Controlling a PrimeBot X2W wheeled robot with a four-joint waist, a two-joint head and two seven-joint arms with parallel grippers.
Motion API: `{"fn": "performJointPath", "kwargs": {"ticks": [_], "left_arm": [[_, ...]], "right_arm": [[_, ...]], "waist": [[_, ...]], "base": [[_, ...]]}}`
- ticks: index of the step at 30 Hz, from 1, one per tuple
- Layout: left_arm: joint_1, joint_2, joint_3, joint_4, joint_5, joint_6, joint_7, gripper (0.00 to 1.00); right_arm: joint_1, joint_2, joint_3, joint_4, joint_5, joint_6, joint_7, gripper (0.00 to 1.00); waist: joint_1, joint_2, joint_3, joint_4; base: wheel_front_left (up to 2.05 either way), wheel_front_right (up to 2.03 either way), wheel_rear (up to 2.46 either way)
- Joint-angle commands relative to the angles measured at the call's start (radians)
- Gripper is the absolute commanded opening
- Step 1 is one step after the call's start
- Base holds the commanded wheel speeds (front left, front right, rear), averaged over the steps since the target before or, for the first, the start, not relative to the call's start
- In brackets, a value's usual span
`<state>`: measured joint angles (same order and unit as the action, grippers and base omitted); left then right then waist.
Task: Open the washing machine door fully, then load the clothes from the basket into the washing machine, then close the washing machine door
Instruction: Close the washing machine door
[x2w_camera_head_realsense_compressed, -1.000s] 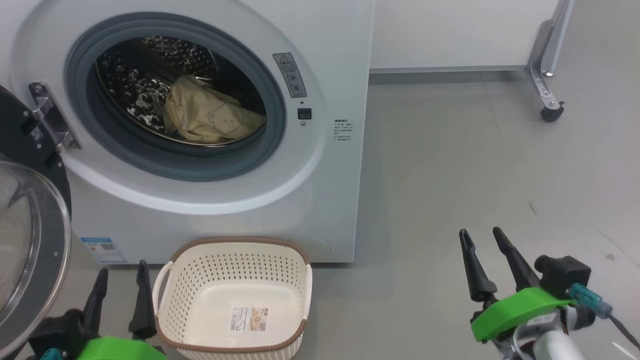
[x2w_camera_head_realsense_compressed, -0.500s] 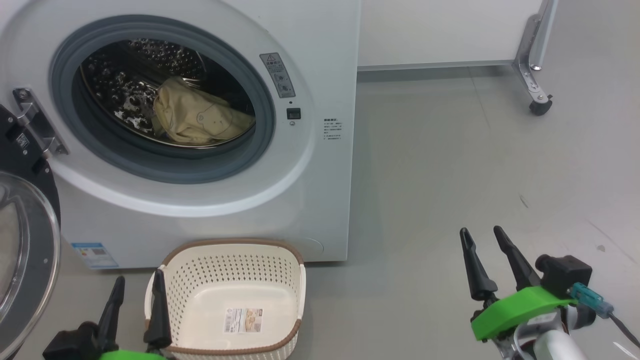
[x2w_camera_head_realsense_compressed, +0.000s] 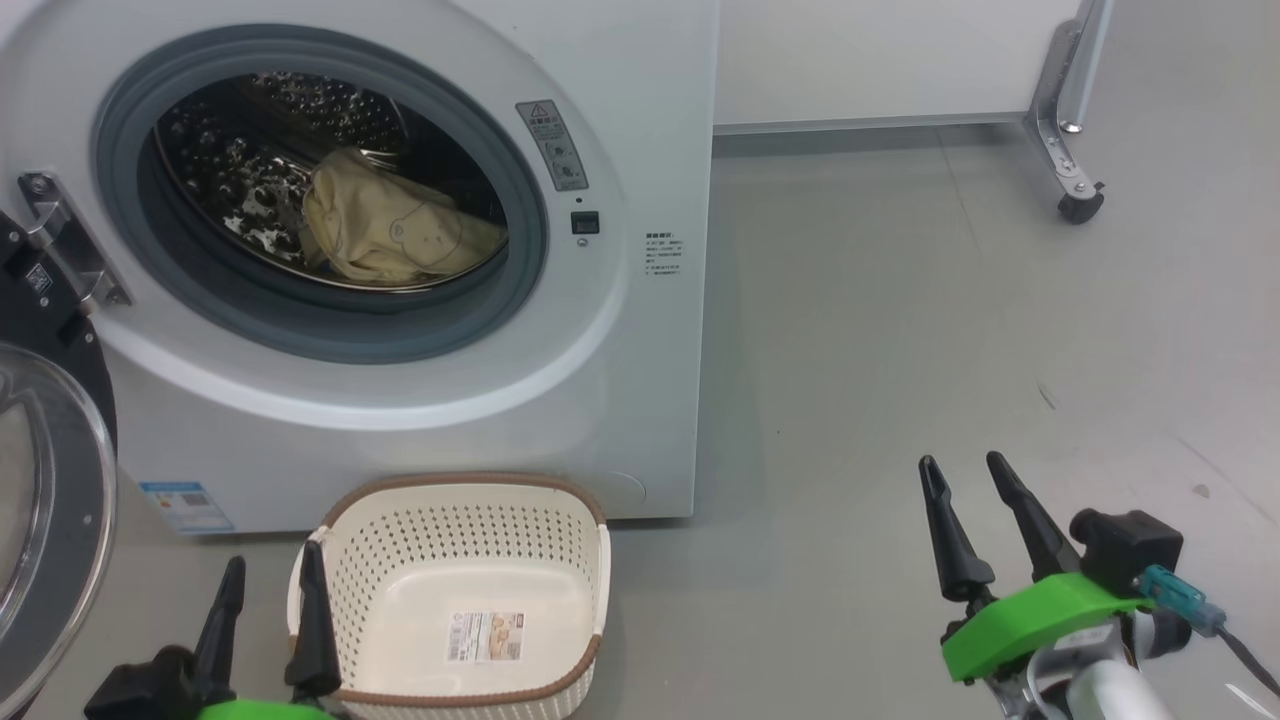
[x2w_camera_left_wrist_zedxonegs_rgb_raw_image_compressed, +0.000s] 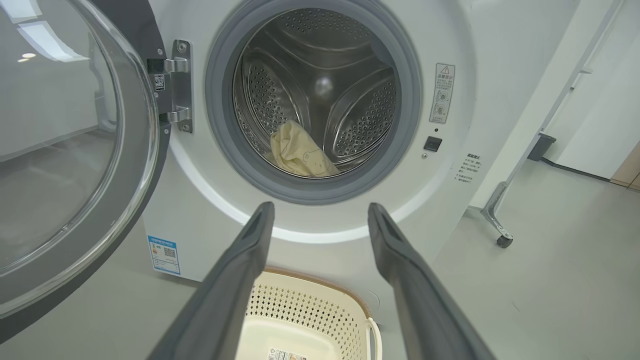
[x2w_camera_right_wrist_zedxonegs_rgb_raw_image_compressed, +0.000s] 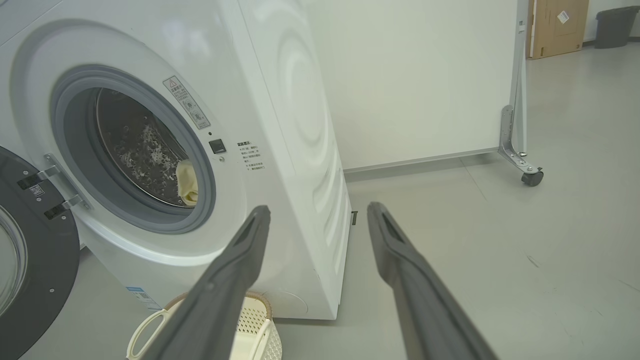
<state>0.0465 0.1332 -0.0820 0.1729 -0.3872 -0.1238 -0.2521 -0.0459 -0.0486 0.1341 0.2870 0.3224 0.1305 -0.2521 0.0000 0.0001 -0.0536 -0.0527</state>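
Observation:
The white washing machine (x2w_camera_head_realsense_compressed: 640, 330) (x2w_camera_left_wrist_zedxonegs_rgb_raw_image_compressed: 465, 90) (x2w_camera_right_wrist_zedxonegs_rgb_raw_image_compressed: 295, 125) stands with its round door (x2w_camera_head_realsense_compressed: 45, 500) (x2w_camera_left_wrist_zedxonegs_rgb_raw_image_compressed: 75, 160) (x2w_camera_right_wrist_zedxonegs_rgb_raw_image_compressed: 35, 250) swung wide open to the left. Cream-yellow clothes (x2w_camera_head_realsense_compressed: 385, 235) (x2w_camera_left_wrist_zedxonegs_rgb_raw_image_compressed: 300, 157) (x2w_camera_right_wrist_zedxonegs_rgb_raw_image_compressed: 187, 182) lie inside the steel drum. The cream perforated basket (x2w_camera_head_realsense_compressed: 560, 600) (x2w_camera_left_wrist_zedxonegs_rgb_raw_image_compressed: 320, 310) (x2w_camera_right_wrist_zedxonegs_rgb_raw_image_compressed: 255, 335) sits on the floor before the machine, holding nothing but its label sticker. My left gripper (x2w_camera_head_realsense_compressed: 268, 575) (x2w_camera_left_wrist_zedxonegs_rgb_raw_image_compressed: 320, 210) is open, low at the basket's left rim. My right gripper (x2w_camera_head_realsense_compressed: 965, 470) (x2w_camera_right_wrist_zedxonegs_rgb_raw_image_compressed: 317, 210) is open over bare floor to the right.
Grey floor (x2w_camera_head_realsense_compressed: 900, 320) stretches to the right of the machine. A white panel on a metal castor leg (x2w_camera_head_realsense_compressed: 1075, 150) (x2w_camera_right_wrist_zedxonegs_rgb_raw_image_compressed: 522, 160) stands at the back right. A blue label (x2w_camera_head_realsense_compressed: 185, 505) marks the machine's lower left corner.
The head camera has shifted, so the whole scene slid left. My left gripper stands nearer the basket's left rim. The right gripper has not moved.

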Motion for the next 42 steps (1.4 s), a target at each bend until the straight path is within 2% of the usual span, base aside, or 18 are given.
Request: {"fn": "performJointPath", "kwargs": {"ticks": [1,17,25,37,42], "left_arm": [[-0.057,-0.001,0.048,-0.024,-0.003,-0.006,-0.01,1.0],[-0.066,0.014,0.034,-0.023,-0.023,-0.007,-0.01,1.0],[-0.069,0.017,0.022,-0.018,-0.066,-0.007,-0.01,1.0],[-0.074,0.026,0.012,-0.023,-0.083,-0.007,-0.01,1.0],[-0.078,0.02,0.044,-0.028,-0.076,-0.007,-0.01,1.0]], "right_arm": [[-0.039,-0.002,0.02,-0.028,-0.009,0.0,-0.01,1.0],[-0.05,-0.002,0.025,-0.028,-0.007,0.0,-0.01,1.0],[-0.051,-0.002,0.024,-0.028,-0.008,0.0,-0.01,1.0],[-0.054,-0.002,0.028,-0.03,-0.006,0.0,-0.01,1.0],[-0.053,-0.002,0.028,-0.031,-0.006,0.0,-0.01,1.0]], "waist": [[0.0,-0.0001,0.0,0.0],[0.0,-0.0001,0.009,-0.003],[0.0,-0.0001,0.012,-0.003],[0.0,-0.0001,0.022,-0.005],[0.0,-0.0001,0.028,-0.004]], "base": [[0.0,0.0,0.0],[0.0,0.0,0.0],[-0.21,0.21,0.0],[-1.48,1.48,0.0],[-2.13,2.13,0.0]]}}
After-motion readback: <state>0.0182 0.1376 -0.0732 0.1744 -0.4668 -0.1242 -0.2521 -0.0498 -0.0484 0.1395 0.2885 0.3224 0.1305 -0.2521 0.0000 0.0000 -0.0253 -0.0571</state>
